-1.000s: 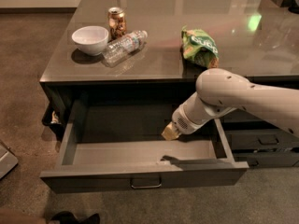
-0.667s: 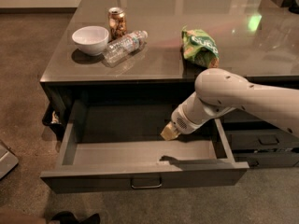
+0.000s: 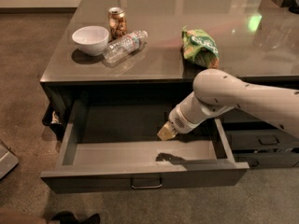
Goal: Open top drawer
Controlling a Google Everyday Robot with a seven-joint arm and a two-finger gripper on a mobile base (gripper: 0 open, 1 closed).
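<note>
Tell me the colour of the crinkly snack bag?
The crinkly snack bag is green, camera view; the gripper hangs over the open dark grey drawer.

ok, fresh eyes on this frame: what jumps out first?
The top drawer stands pulled far out at the cabinet's front. The white arm reaches in from the right, with the gripper hanging over the drawer's grey inside. Behind, on the glossy countertop, a white bowl, a can and a water bottle lying on its side cluster at left, with a green chip bag nearer the middle.
</note>
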